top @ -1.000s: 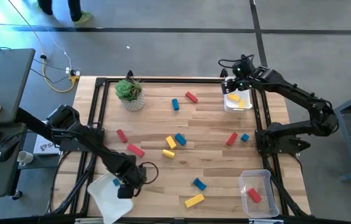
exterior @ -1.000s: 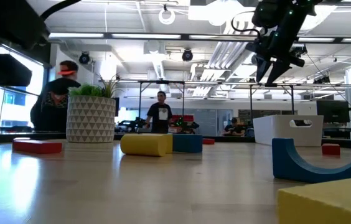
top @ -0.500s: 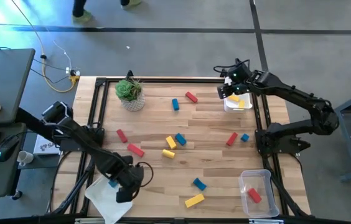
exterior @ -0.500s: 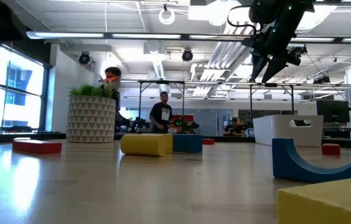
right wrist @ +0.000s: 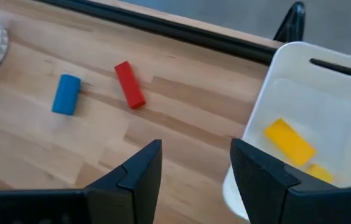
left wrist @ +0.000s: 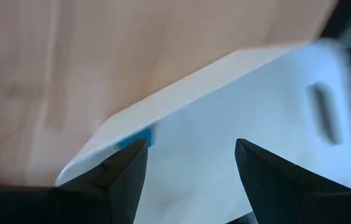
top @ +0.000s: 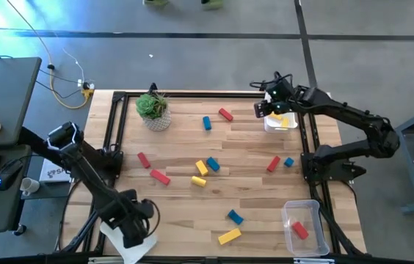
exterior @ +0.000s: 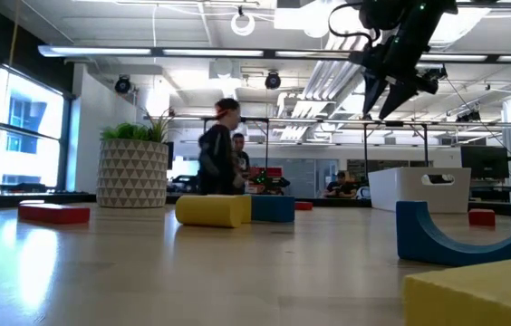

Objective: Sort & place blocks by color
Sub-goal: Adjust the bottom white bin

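Note:
Red, blue and yellow blocks lie scattered on the wooden table: a blue one [top: 207, 123] and a red one [top: 226, 114] at the far side, a yellow one [top: 201, 168] in the middle, another yellow one [top: 229, 235] near the front. My left gripper [left wrist: 188, 162] hangs open, pointing down over a white tray [top: 113, 233] at the near left corner; a blue block [left wrist: 138, 138] lies in that tray. My right gripper [right wrist: 194, 158] is open and holds nothing, slanting down beside the far-right white tray [right wrist: 306, 93], where yellow blocks [right wrist: 290, 142] lie.
A potted plant [top: 153, 110] stands at the far left. A clear tray [top: 301, 213] at the near right corner holds a red block [top: 300, 232]. A black frame [top: 192, 94] rims the table. A person walks in the room behind [exterior: 219, 149].
My left gripper has risen and swung toward the table's near left corner over the white tray, rolling about its own axis, its fingers staying open. My right gripper has drifted a little toward the table's left, away from the tray with the yellow blocks.

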